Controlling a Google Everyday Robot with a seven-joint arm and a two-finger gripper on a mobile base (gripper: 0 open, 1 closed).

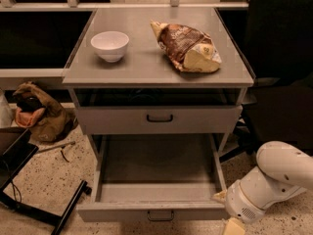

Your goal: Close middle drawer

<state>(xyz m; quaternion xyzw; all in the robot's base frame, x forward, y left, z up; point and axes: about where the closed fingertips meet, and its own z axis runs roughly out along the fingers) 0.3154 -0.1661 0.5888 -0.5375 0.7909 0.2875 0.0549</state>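
Grey middle drawer (156,180) pulled out; gripper (234,227) beside its front corner, cropped by frame, state unreadable.

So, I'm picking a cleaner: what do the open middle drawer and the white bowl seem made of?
The middle drawer: probably painted sheet metal, matte grey, with thin flat walls. The bowl: likely glazed ceramic, white with a soft sheen, though plastic is possible. The gripper sits low beside the drawer's front corner.

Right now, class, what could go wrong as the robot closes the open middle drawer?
The claw is low beside the right front corner of the middle drawer, off its handle; a push there might skew it. A hard shove might jolt the bowl and bag on top.
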